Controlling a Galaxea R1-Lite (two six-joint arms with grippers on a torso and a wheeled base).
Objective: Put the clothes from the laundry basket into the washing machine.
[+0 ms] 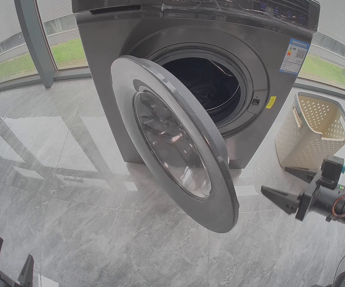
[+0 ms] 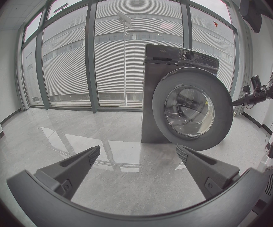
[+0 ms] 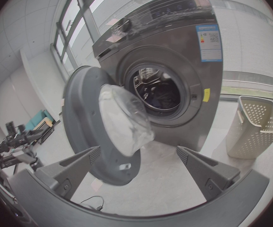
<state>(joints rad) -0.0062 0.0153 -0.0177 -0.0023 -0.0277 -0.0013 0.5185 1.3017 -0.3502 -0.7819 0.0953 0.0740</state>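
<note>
1. The right gripper [image 3: 138, 148] has its fingers [image 3: 206, 171] spread wide, and nothing is held between them.
2. The left gripper [image 2: 138, 148] is just as wide open. Its fingers [image 2: 70, 171] hold nothing and sit low over the floor [image 1: 80, 220].
3. The washer [image 1: 180, 40] stands ahead of the right fingers. Its door [image 1: 172, 148] is swung out, with the rim near the right fingertips but apart from them.
4. Dark clothes [image 3: 161, 95] lie inside the drum, well beyond the right fingers and past the door.
5. The basket [image 1: 296, 144] stands on the floor just beside the washer. It is near the right fingers, off to their outer side, and not touching them.
6. The washer and door are well ahead of the left fingers.
</note>
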